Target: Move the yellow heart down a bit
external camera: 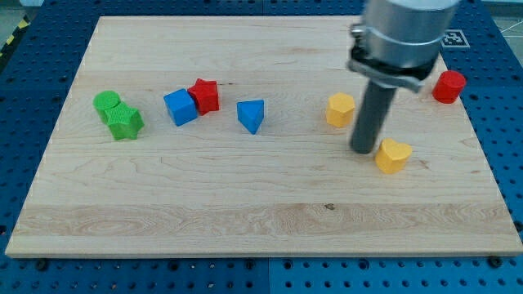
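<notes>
The yellow heart (393, 154) lies on the wooden board (261, 220) at the view's right, below the middle. My tip (363, 150) stands just to the left of it and a little above, close to or touching its upper left edge. A yellow hexagon block (340, 109) sits up and to the left of my tip. The arm's grey body (404, 37) comes down from the view's top right.
A red cylinder (449, 86) sits near the right edge. A blue triangular block (252, 115), a blue cube (181, 107) touching a red star (204, 95), and two green blocks (118, 114) lie across the left half.
</notes>
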`<state>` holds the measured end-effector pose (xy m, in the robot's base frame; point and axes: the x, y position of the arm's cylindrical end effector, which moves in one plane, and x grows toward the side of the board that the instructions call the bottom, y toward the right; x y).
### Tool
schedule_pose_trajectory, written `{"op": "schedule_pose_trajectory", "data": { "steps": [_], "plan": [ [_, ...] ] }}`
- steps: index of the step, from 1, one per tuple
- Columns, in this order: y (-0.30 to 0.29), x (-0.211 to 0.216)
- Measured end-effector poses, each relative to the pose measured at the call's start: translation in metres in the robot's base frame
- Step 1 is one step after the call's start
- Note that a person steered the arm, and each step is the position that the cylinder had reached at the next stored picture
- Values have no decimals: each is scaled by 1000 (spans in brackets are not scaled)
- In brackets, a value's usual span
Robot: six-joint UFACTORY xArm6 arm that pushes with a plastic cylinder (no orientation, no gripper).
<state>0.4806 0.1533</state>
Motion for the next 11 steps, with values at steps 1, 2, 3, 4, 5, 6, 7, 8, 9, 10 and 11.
{"op": "schedule_pose_trajectory", "data": {
  "steps": [1, 2, 3, 4, 5, 6, 7, 8, 9, 10, 11],
  "plan": [
    [15, 0],
    [15, 11],
    [26, 37],
    [36, 50],
    [24, 46],
    [21, 20],
    [30, 8],
    [48, 10],
    [55, 11],
    [64, 15],
    [64, 22]
  ]
}}
